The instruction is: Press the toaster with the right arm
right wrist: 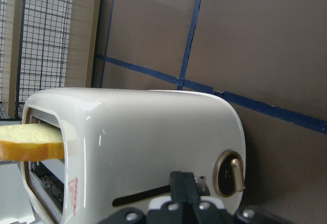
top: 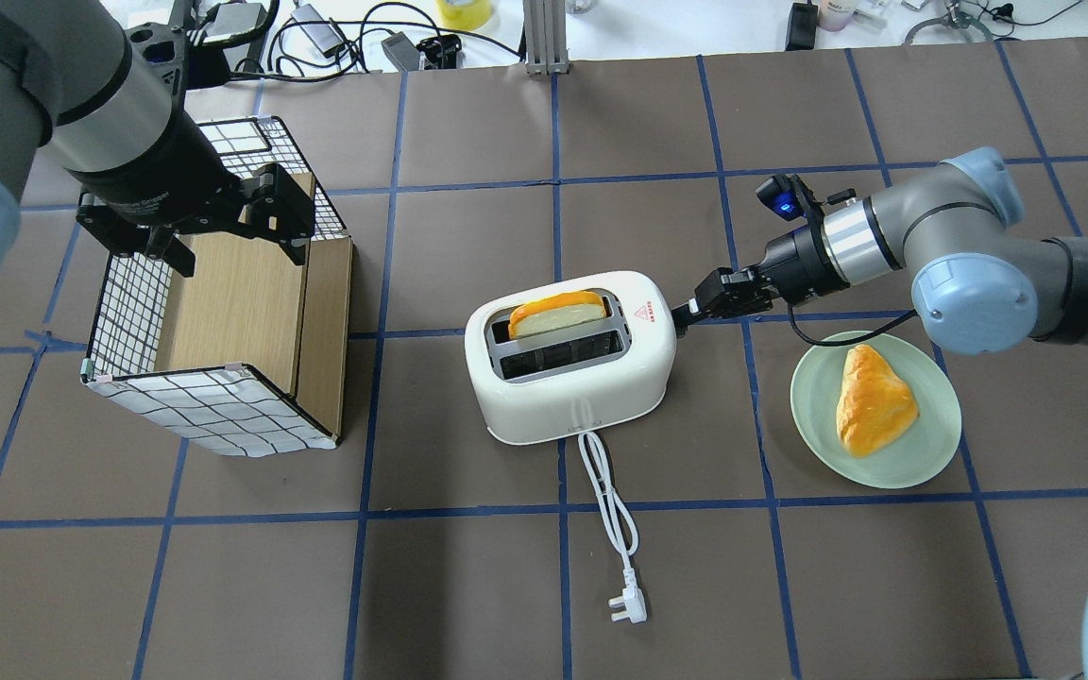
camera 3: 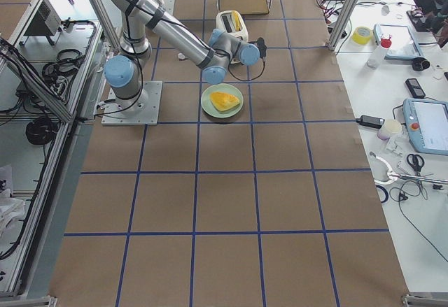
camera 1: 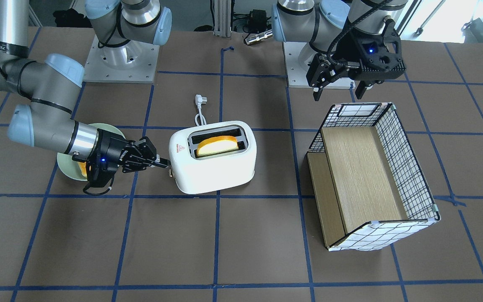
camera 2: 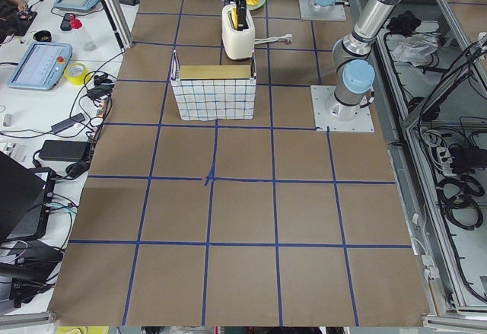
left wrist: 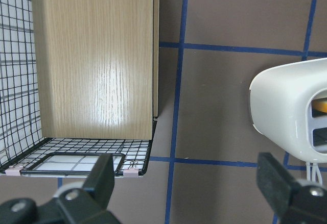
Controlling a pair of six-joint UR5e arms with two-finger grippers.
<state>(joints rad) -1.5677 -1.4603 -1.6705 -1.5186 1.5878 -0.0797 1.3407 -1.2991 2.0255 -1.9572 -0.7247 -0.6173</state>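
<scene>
The white two-slot toaster stands mid-table with a yellow bread slice sticking up from one slot. My right gripper is shut, tilted, with its tips against the toaster's end. In the right wrist view the shut fingertips sit at the lever slot of the toaster, beside a brass dial; the lever knob itself is hidden. My left gripper is open and empty above the wire box.
A wire-and-wood box lies on its side on my left. A green plate with a pastry sits under my right forearm. The toaster's white cord and plug trail toward my side of the table.
</scene>
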